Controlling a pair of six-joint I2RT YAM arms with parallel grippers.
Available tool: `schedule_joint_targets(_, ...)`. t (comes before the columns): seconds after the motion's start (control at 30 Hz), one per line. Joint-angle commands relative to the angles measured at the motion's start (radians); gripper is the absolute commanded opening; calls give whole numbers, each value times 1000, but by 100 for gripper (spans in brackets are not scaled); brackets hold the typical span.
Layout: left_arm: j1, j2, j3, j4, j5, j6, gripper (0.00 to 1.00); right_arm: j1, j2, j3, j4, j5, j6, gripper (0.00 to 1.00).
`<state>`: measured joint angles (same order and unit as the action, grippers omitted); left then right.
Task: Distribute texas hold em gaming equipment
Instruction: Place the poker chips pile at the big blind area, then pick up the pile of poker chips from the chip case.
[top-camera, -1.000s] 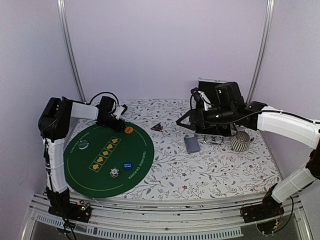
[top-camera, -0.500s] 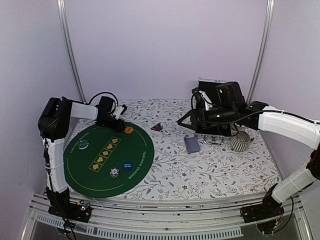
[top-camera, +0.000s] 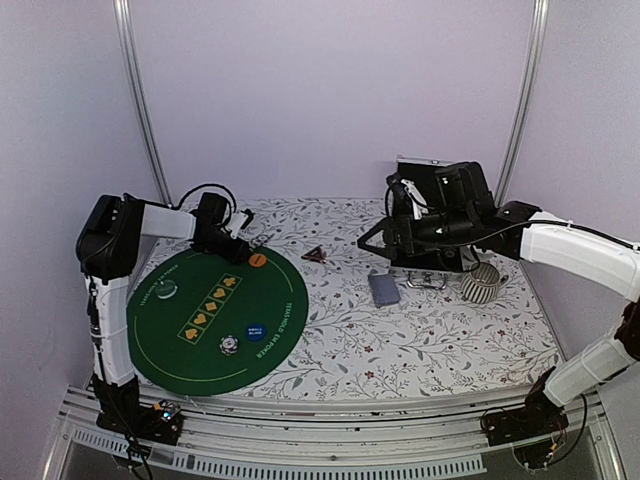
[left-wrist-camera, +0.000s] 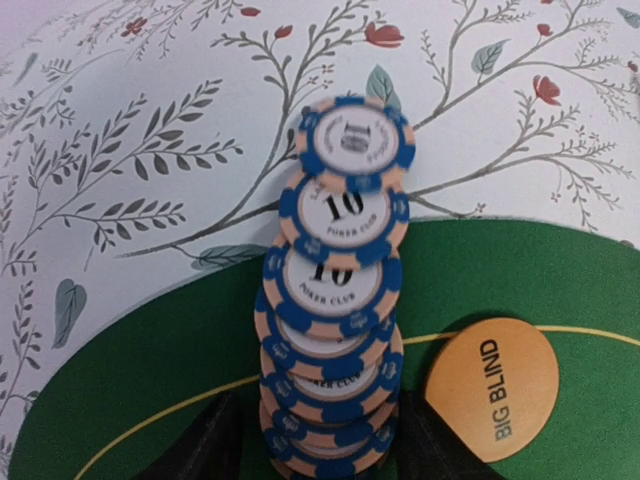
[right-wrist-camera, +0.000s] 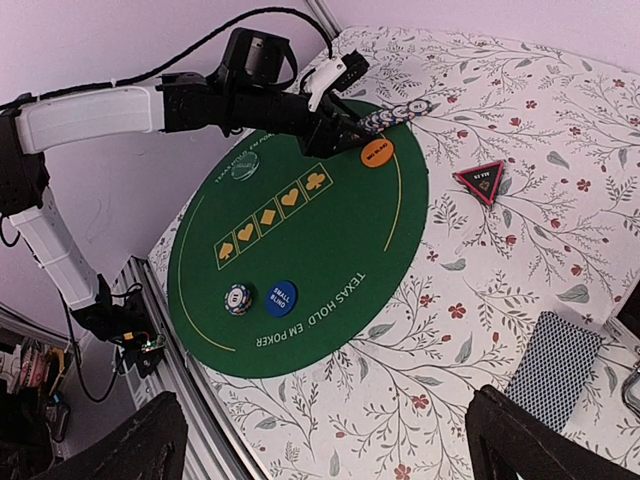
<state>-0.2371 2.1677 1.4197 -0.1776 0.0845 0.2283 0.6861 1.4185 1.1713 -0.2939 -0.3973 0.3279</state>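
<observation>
Blue-striped poker chips (left-wrist-camera: 340, 260) lie fanned across the far rim of the green mat (top-camera: 170, 330).
The left gripper (left-wrist-camera: 320, 430) straddles the row's left end (clenched or released, I cannot tell), with the orange disc (left-wrist-camera: 492, 388) just beside the row. The right gripper (right-wrist-camera: 330, 445) hangs wide open and empty near the playing cards (top-camera: 383, 288), right of the triangular marker (top-camera: 316, 253).

"big blind" on orange disc (left-wrist-camera: 491, 388)
</observation>
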Motion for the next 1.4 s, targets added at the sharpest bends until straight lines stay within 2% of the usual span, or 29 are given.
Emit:
schedule_joint_targets(0.0,16,15,-13,-54,-32,12,56,-7,-41,30,-14,17,-12,99)
schedule_joint_targets(0.2,17,-38,-18,-42,19,-8,71,-6,-40,30,-17,17,-12,99)
schedule_joint_targets(0.33,17,-92,-21,-20,30,-24,77,-7,-45,30,-19,20,-10,99)
schedule_joint_targets(0.5,7,-238,-76,62,78,-50,81,-7,-68,29,-25,53,-17,99)
schedule_joint_targets(0.67,-24,-379,-113,66,43,-83,82,-14,-107,12,-27,140,-25,99)
schedule_joint_targets(0.83,-105,-548,-176,17,-32,-155,82,-25,-137,-2,-45,234,-59,99)
schedule_joint_targets(0.87,-129,-584,-194,9,-50,-165,95,-29,-139,-2,-54,252,-66,99)
schedule_joint_targets(0.9,-152,-608,-214,1,-73,-174,98,-32,-139,-2,-65,279,-73,99)
schedule_joint_targets(1.07,-268,-792,-280,-75,-124,-183,98,-66,-109,3,-126,412,-92,99)
schedule_joint_targets(1.17,-300,-870,-288,-159,-152,-174,98,-109,-50,28,-180,449,-144,99)
schedule_joint_targets(1.37,-303,-1002,-356,-242,-185,-156,98,-337,111,159,-278,502,-369,100)
